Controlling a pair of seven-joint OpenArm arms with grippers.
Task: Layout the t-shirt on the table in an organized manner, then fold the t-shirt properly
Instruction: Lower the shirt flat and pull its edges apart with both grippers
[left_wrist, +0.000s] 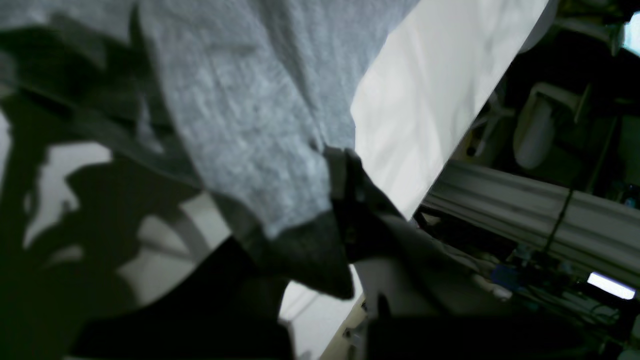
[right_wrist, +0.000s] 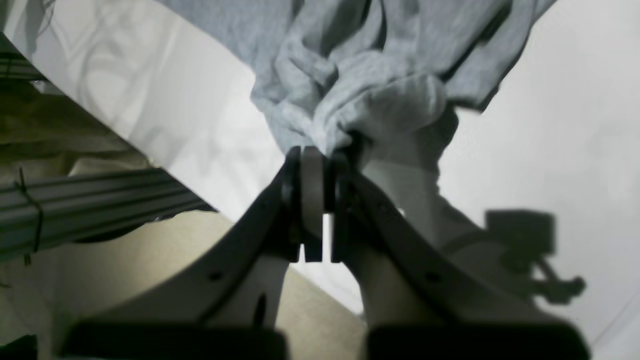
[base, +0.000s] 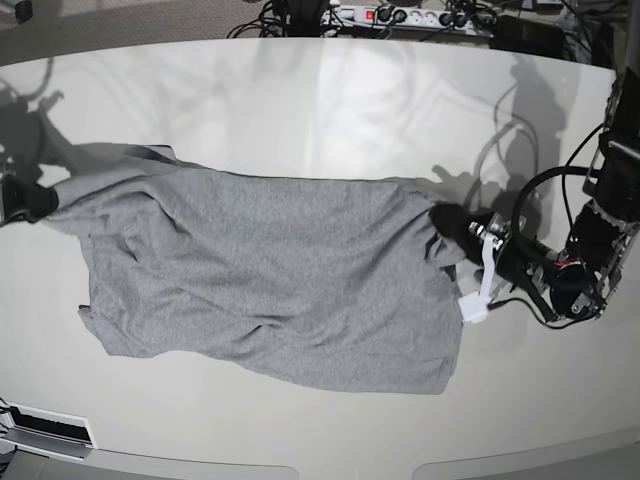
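Both left gripper (left_wrist: 295, 240) and right gripper (right_wrist: 322, 165) closed on t-shirt (base: 290, 260). Risk: uneven pull deepens lower-centre creases.

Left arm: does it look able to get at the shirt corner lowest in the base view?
Probably, but not without letting go: the left gripper is shut on another part of the shirt. Nothing covers that corner.
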